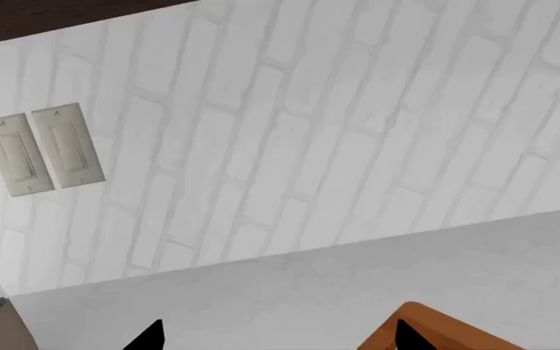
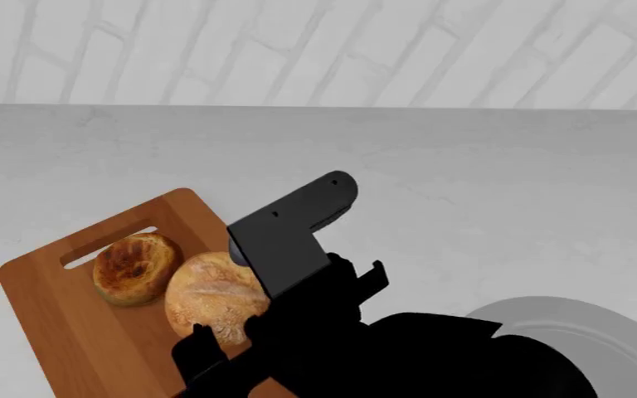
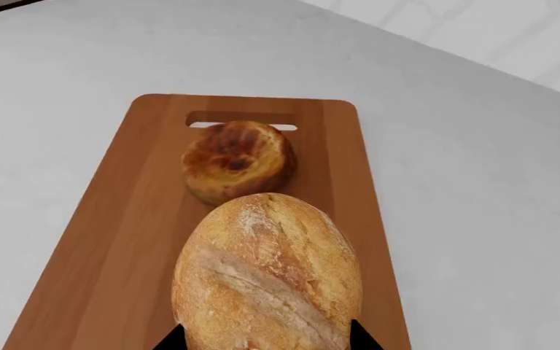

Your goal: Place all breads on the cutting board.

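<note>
The cutting board (image 2: pixel 47 286) lies on the grey counter at the left of the head view, slot handle at its far end. The darker glossy roll (image 2: pixel 133 267) rests on it near the slot. The pale floury roll (image 2: pixel 213 297) is right beside it, over the board. In the right wrist view my right gripper (image 3: pixel 265 339) is closed on the pale roll (image 3: pixel 265 270), one fingertip pressed against each side, with the dark roll (image 3: pixel 236 160) and the board (image 3: pixel 114 240) beyond. My left gripper (image 1: pixel 278 339) is open and empty, facing the wall, one fingertip over a corner of the board (image 1: pixel 436 329).
A round grey plate (image 2: pixel 600 336) sits at the counter's front right, partly behind my right arm (image 2: pixel 296 240). A white brick wall (image 2: pixel 318 50) backs the counter. Two light switch plates (image 1: pixel 41 149) are on the wall in the left wrist view.
</note>
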Tool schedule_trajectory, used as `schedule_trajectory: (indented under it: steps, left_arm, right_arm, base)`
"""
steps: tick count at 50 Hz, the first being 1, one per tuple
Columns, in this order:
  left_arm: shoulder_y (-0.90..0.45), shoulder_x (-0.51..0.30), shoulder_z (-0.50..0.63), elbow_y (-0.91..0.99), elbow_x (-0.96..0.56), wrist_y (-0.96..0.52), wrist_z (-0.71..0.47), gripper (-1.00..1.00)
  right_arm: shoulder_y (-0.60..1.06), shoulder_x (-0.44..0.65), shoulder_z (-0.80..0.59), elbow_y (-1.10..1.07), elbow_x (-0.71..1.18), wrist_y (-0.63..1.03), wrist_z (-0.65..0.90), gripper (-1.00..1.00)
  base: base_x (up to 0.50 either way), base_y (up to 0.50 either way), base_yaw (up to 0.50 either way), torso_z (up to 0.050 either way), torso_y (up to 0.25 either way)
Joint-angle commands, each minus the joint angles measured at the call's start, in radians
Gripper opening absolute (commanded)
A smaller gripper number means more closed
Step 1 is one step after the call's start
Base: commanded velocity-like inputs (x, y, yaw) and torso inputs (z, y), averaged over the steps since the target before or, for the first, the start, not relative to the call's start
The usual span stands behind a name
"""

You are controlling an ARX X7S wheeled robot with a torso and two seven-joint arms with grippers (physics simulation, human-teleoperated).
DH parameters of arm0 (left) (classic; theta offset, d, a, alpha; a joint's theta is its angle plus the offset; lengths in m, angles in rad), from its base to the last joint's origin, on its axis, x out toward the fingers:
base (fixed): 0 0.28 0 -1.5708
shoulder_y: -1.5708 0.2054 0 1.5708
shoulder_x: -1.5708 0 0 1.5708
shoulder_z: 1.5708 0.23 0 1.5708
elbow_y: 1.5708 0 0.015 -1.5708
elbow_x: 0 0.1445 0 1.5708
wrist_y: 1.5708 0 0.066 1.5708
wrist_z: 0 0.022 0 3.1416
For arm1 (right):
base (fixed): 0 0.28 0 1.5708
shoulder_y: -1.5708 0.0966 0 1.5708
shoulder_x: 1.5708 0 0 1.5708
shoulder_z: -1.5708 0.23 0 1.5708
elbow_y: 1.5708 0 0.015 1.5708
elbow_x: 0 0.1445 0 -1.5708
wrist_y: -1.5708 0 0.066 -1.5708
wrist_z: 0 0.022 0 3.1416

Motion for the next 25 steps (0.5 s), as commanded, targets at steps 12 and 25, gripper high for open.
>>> schedule_trajectory:
  steps: [12, 25]
  left_arm:
    - [-0.002, 0.005, 0.003, 0.003, 0.002, -0.003, 0.001, 1.0]
    - [0.016, 0.011, -0.009, 0.004, 0.014, -0.005, 0.009, 1.0]
  right_arm:
    - [0.015, 0.004, -0.073, 0.119, -0.028, -0.071, -0.041, -1.0]
    - [0.024, -0.005, -0.134, 0.199, -0.06, -0.123, -0.075, -1.0]
  base:
    - [0.0, 0.0, 0.0, 0.0, 0.0]
    - [0.0, 0.0, 0.0, 0.0, 0.0]
